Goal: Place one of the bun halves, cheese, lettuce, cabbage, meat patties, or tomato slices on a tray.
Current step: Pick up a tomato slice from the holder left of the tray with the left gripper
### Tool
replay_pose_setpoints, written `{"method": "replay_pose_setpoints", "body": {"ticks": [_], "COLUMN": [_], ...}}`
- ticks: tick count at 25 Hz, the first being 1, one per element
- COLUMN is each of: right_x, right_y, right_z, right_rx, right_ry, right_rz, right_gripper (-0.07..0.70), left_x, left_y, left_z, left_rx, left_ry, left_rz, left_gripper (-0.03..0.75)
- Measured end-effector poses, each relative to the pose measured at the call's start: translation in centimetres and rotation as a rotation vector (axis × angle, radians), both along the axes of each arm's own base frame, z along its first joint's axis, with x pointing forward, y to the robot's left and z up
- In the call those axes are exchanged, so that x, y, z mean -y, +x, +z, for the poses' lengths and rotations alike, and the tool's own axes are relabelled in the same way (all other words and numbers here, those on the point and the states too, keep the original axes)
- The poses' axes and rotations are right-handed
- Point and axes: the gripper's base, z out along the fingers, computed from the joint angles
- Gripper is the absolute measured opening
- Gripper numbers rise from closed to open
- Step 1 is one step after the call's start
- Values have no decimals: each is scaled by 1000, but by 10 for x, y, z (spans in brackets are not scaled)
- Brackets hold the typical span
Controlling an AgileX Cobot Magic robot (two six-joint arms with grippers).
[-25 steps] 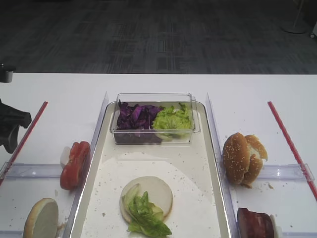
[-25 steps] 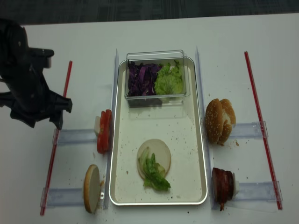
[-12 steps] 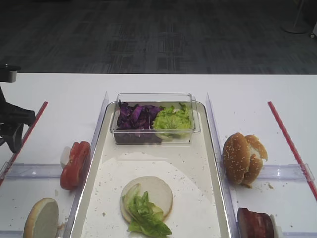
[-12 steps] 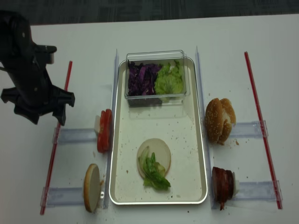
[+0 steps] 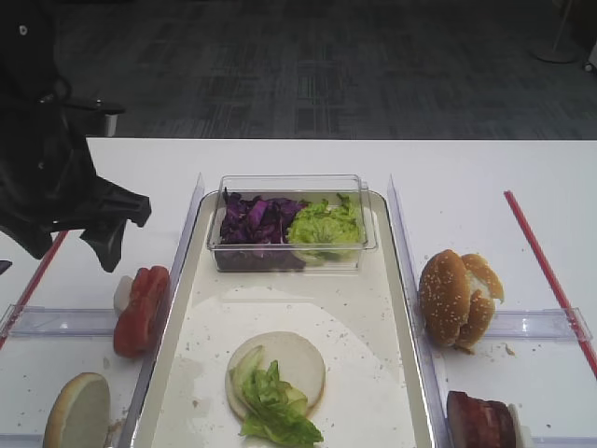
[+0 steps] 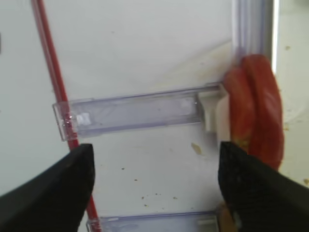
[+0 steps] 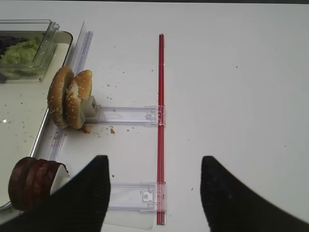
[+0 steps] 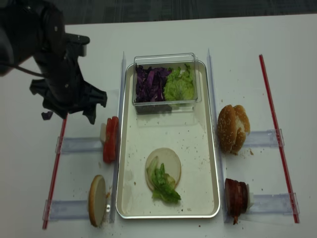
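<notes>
**Left pincer spread above tomato slices, right pincer parked empty**

Overhead view: left pincer [image 8: 69, 111] hangs over the surface just left of the tray [image 8: 208, 163], above and slightly behind the tomato slices [image 8: 110, 140], which stand on edge against a clear holder outside the tray's left rim. Its fingers are spread wide, holding nothing. Left wrist view adds detail: tomato slices [image 6: 256, 108] sit ahead of the right finger, both fingers [image 6: 53, 191] well apart, red strip [image 6: 50, 72] on the left.

Tray holds one bun half [image 8: 164, 166] cut face up with lettuce [image 8: 163, 184] on it; the clear tub [image 8: 166, 82] at the far end has cabbage [image 8: 151, 84] and more lettuce.

Right wrist view only: right pincer [image 7: 154, 193] is empty, fingers fairly wide open, hovering over bare surface right of the tray. It also shows stacked bun halves [image 7: 70, 99] and meat patties [image 7: 34, 182] in holders. Right arm is absent from both exterior views.
</notes>
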Motion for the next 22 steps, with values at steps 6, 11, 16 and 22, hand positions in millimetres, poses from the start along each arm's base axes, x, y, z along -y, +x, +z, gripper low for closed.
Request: {"method": "replay_pose_setpoints", "body": {"ticks": [6, 11, 16, 22], "right_x": [0, 0, 0, 0], "right_y": [0, 0, 0, 0], "right_z": [0, 0, 0, 0], "right_rx": [0, 0, 0, 0], "right_ry": [0, 0, 0, -1], "right_rz": [0, 0, 0, -1], "right_gripper": [445, 445, 445, 445], "left_x": [37, 62, 71, 75], "left_y": [-12, -23, -27, -27], "left_z": [1, 0, 0, 0], "left_rx": [2, 1, 8, 7], "left_ry": [-7, -14, -28, -79], "left_rz": [-44, -64, -31, 14], "left_gripper": [491, 491, 491, 491]}}
